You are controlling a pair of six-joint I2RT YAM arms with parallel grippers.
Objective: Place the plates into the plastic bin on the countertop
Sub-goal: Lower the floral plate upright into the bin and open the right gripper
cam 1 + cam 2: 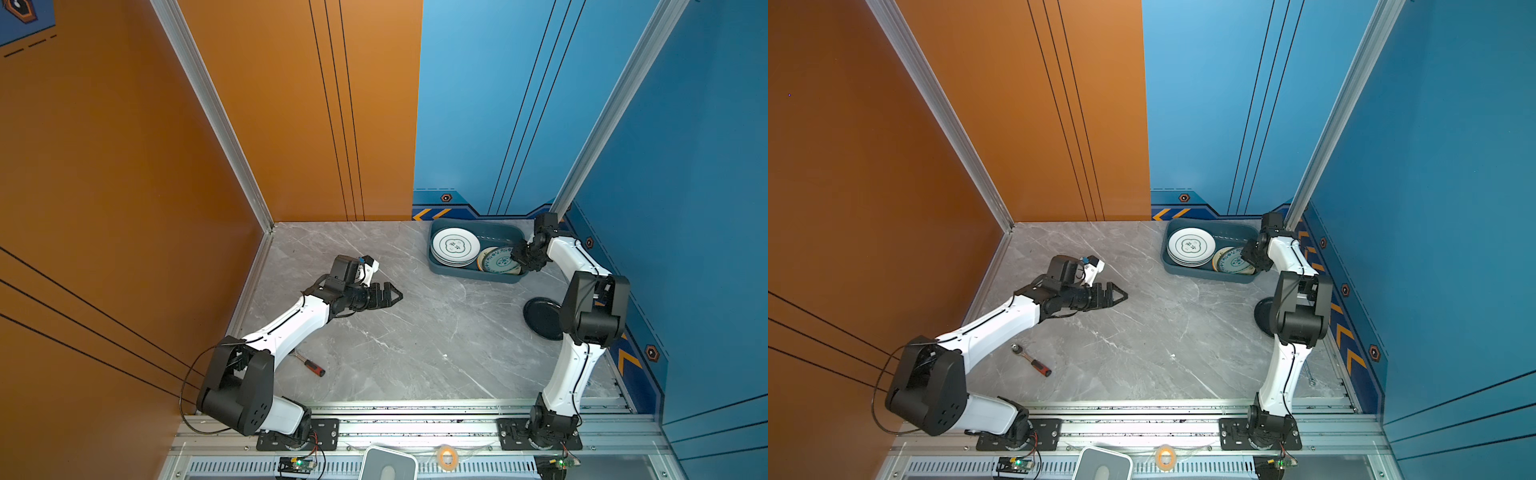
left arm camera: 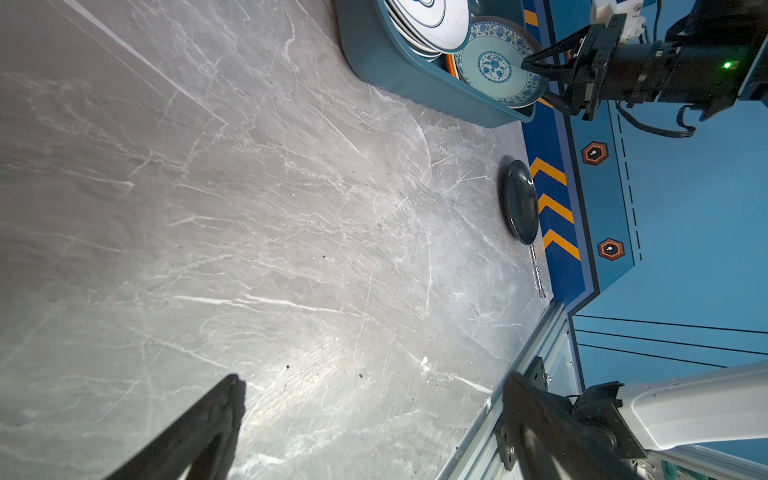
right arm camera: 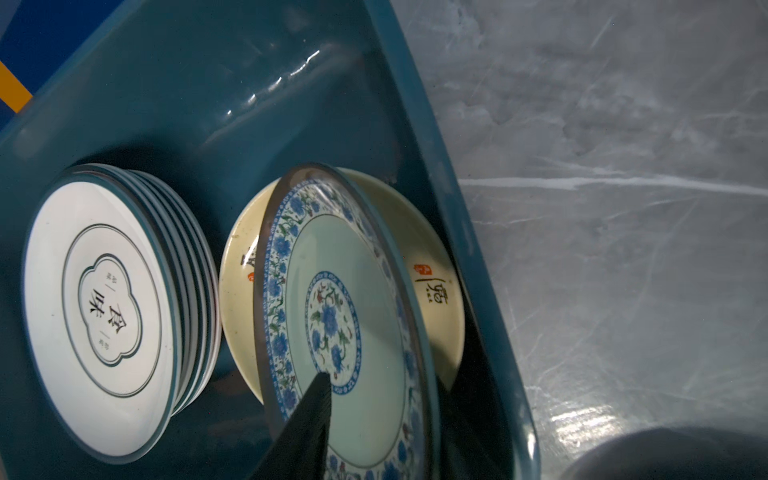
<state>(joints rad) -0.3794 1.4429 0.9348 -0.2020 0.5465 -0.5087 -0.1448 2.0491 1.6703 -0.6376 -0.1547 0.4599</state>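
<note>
Nearest on the worktop (image 1: pixel 415 332): one red-handled tool (image 1: pixel 313 368), then one black plate (image 1: pixel 540 318) lying flat beside the right arm, outside the bin; the left hand (image 1: pixel 394 296) hangs mid-worktop, jaws wide, empty. Farthest, one plastic bin (image 1: pixel 469 272) in the back right corner holds one stack of white green-rimmed plates (image 1: pixel 455 246) (number unclear), one cream plate (image 3: pixel 440 291) and one teal-patterned plate (image 1: pixel 500 262) tilted on it. The right hand (image 1: pixel 519 255) straddles that plate's rim, jaws narrowly parted; contact cannot be told.
</note>
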